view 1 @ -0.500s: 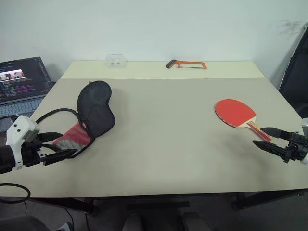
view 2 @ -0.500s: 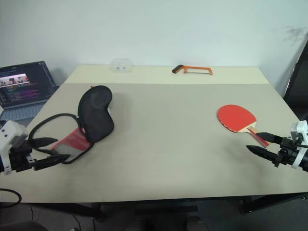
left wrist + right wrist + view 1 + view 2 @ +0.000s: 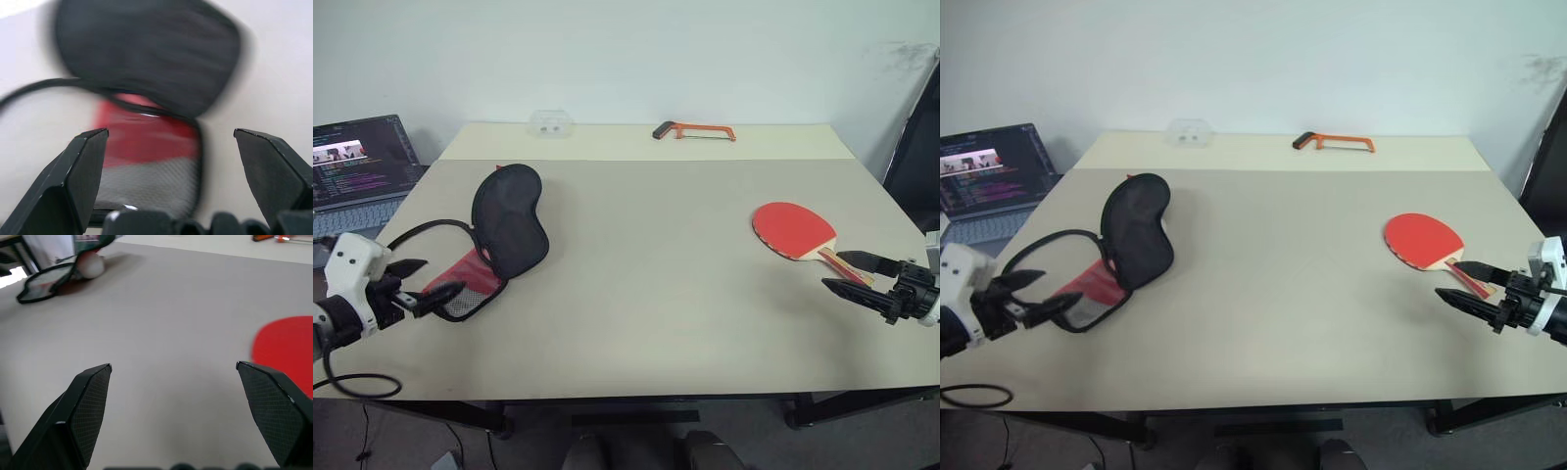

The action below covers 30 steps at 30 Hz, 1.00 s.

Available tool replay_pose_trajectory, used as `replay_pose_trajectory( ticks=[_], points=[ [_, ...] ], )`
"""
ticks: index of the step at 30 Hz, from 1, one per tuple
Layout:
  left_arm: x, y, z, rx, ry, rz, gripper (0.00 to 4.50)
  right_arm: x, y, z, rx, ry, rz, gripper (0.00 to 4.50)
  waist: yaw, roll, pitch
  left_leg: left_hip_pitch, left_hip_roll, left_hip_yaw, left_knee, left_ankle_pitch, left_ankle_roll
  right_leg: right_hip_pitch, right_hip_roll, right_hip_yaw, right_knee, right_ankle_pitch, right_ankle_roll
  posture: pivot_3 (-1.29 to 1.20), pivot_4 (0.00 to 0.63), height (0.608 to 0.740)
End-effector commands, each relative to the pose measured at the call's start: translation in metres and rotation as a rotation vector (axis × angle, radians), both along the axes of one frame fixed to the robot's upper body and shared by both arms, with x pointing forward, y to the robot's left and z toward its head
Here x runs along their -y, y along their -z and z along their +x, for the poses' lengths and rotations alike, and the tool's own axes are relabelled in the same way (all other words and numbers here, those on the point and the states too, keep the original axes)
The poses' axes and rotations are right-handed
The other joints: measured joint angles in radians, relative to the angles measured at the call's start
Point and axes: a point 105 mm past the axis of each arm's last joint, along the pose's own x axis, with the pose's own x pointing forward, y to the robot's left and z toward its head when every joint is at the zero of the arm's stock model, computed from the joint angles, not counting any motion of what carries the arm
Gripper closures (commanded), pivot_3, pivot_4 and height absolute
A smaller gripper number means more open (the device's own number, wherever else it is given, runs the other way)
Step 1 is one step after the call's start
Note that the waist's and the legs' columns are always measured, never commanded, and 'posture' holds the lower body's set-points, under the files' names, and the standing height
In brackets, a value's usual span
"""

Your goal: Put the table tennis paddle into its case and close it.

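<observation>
Two claws, left (image 3: pixel 429 279) and right (image 3: pixel 850 273), both spread wide; case (image 3: pixel 494 240) unzipped, paddle (image 3: pixel 795 231) outside it.

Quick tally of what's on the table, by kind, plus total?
Table tennis paddle: 1
Case, lying open: 1
Orange-framed hacksaw: 1
Small clear container at the far edge: 1
Total: 4
</observation>
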Motion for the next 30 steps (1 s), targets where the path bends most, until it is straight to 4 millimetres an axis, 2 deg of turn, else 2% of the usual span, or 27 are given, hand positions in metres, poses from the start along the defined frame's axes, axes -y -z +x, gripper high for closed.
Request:
replay_pose_trajectory(
  ticks=[1, 3, 7, 14, 20, 24, 30],
  points=[
    [-0.021, -0.011, -0.004, 0.069, -0.247, -0.026, 0.00, -0.015, -0.027, -0.004, 0.088, -0.058, -0.014, 0.01, -0.001, -0.001, 0.000, 0.000, 0.000, 0.000, 0.000, 0.000, 0.000, 0.000, 0.000, 0.000, 0.000, 0.000, 0.000, 0.00, 0.150, 0.740],
    [-0.023, -0.003, -0.010, 0.033, -0.355, -0.049, 0.00, -0.032, -0.037, -0.005, 0.110, -0.123, -0.021, 0.01, -0.003, -0.001, 0.000, 0.000, 0.000, 0.000, 0.000, 0.000, 0.000, 0.000, 0.000, 0.000, 0.000, 0.000, 0.000, 0.00, 0.150, 0.740],
    [-0.023, 0.017, -0.025, -0.041, -0.495, -0.061, 0.00, -0.046, -0.050, -0.001, 0.144, -0.185, -0.032, 0.01, -0.004, -0.002, 0.000, 0.000, 0.000, -0.002, 0.001, 0.000, 0.000, 0.001, 0.000, -0.001, 0.001, 0.000, 0.000, 0.00, 0.150, 0.740],
    [-0.022, 0.038, -0.031, -0.099, -0.661, -0.107, 0.00, -0.062, -0.052, 0.009, 0.148, -0.250, -0.029, 0.01, 0.001, -0.004, 0.000, 0.000, -0.001, -0.006, 0.002, 0.000, 0.000, 0.004, 0.000, -0.004, 0.000, 0.002, -0.003, 0.00, 0.150, 0.740],
    [-0.007, 0.042, -0.016, -0.081, -0.648, -0.154, 0.00, -0.066, -0.053, 0.014, 0.148, -0.269, -0.026, 0.01, 0.004, -0.005, 0.000, 0.000, -0.002, -0.010, 0.003, 0.000, 0.000, 0.005, 0.000, -0.007, -0.001, 0.003, -0.004, 0.00, 0.150, 0.740],
    [0.005, 0.040, 0.003, -0.049, -0.631, -0.200, 0.00, -0.068, -0.052, 0.015, 0.151, -0.273, -0.028, 0.01, 0.006, -0.005, 0.000, 0.000, -0.002, -0.010, 0.002, 0.000, 0.000, 0.006, 0.000, -0.008, -0.001, 0.003, -0.004, 0.00, 0.150, 0.740],
    [0.009, 0.055, 0.009, -0.087, -0.697, -0.240, 0.00, -0.067, -0.052, 0.013, 0.153, -0.263, -0.031, 0.01, 0.006, -0.005, 0.000, 0.000, -0.002, -0.011, 0.002, 0.000, 0.000, 0.006, 0.000, -0.008, -0.002, 0.003, -0.004, 0.00, 0.150, 0.740]
  ],
)
